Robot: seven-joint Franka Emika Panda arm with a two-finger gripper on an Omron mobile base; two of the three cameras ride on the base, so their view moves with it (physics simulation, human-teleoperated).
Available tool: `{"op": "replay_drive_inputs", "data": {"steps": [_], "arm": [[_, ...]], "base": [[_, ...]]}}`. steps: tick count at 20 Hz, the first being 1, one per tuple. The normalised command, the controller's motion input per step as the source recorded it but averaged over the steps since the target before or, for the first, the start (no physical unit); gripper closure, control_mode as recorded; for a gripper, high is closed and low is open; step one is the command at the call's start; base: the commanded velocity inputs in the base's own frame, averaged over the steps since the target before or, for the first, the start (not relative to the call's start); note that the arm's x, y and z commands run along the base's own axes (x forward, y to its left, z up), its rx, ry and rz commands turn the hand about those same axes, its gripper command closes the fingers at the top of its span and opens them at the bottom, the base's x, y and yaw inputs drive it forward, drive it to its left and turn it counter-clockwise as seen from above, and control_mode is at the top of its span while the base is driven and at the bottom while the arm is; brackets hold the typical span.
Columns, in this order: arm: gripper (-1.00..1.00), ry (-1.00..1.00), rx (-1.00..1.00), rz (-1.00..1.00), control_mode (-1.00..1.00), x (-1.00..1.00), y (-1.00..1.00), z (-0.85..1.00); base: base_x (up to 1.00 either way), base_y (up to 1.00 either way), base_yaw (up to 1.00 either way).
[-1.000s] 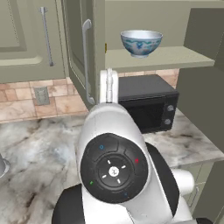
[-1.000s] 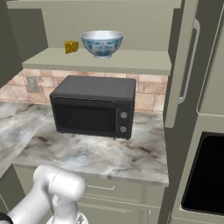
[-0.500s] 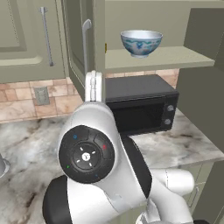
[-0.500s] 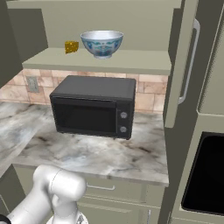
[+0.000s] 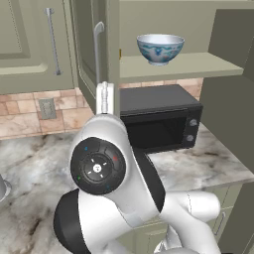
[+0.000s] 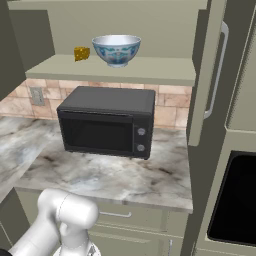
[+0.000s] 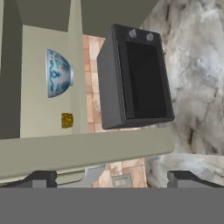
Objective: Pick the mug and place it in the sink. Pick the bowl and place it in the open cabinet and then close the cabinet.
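Bowl on the open cabinet shelf, hand empty.
The cabinet (image 6: 210, 70) door stands open; a small yellow block (image 6: 82, 53) sits left of the bowl (image 6: 116, 49), above the black microwave (image 6: 107, 121) on the marble bench (image 6: 120, 177). The hand (image 7: 114, 178) is spread wide, holding nothing.

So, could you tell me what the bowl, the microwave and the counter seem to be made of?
The bowl looks like glazed porcelain: glossy white with blue-green patterning and a small foot. The microwave seems matte black metal or plastic, with a dark, glassy door and two round knobs. The counter looks like polished marble, grey-white with brownish veining, though it could be a laminate imitation.
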Motion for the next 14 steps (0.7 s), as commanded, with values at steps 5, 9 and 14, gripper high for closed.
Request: {"op": "replay_drive_inputs", "data": {"steps": [5,9,14], "arm": [[-1.00,0.00,0.00,0.00,-1.00,0.18,0.00,-0.12],[-1.00,0.00,0.00,0.00,-1.00,0.05,-0.03,-0.03],[-1.00,0.00,0.03,0.00,-1.00,0.27,-0.41,-0.01]], "base": [[0.00,0.00,0.00],[0.00,0.00,0.00],[0.00,0.00,0.00]]}}
